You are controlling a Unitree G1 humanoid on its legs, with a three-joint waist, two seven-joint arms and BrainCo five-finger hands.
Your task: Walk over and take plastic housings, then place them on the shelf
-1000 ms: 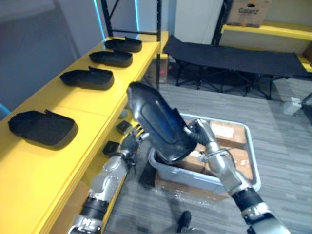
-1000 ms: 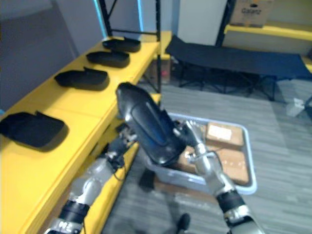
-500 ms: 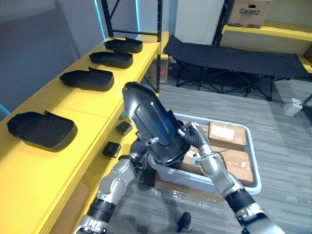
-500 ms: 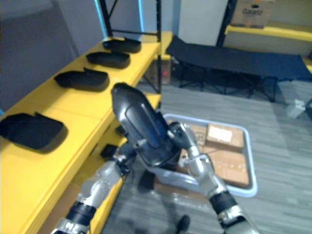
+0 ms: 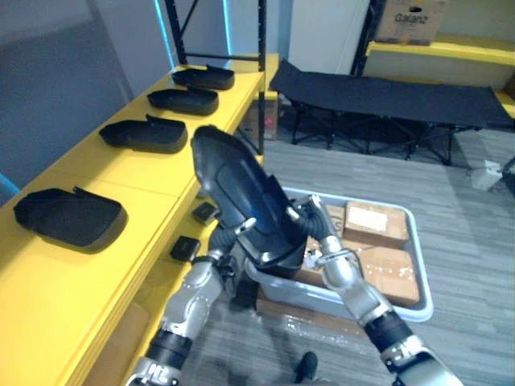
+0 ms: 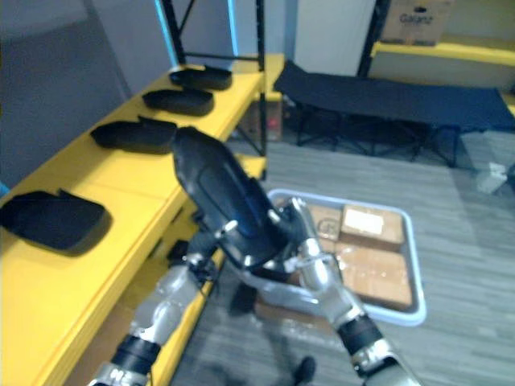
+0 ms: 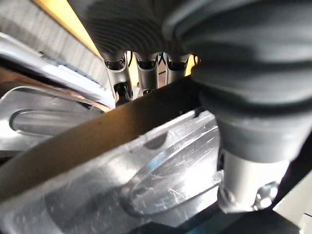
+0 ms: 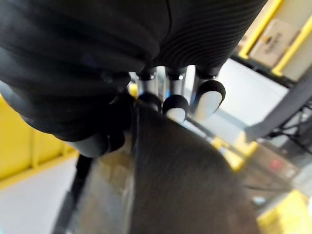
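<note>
A large black plastic housing (image 5: pixel 237 197) hangs tilted in the air beside the yellow shelf (image 5: pixel 161 173), its narrow end up. My right hand (image 5: pixel 312 227) is shut on its lower right edge, and the fingers (image 8: pixel 175 105) hook over the dark rim (image 8: pixel 185 185). My left hand (image 5: pixel 228 244) has come up under the lower left end. Its fingers (image 7: pixel 119 78) and thumb are closing on the housing's edge (image 7: pixel 97 141). Several more black housings lie in a row on the shelf top, the nearest (image 5: pixel 71 217) at the left and others (image 5: pixel 145 133) further back.
A grey tote (image 5: pixel 414 241) with cardboard boxes sits on the floor below the hands. Two small black parts (image 5: pixel 185 247) lie on the lower yellow shelf. A black shelf post (image 5: pixel 261 72) and a black folding cot (image 5: pixel 386 96) stand behind.
My left hand has left the lower shelf's edge, come under the housing and is curling onto it. The housing has shifted left toward the shelf, still held by my right hand.
</note>
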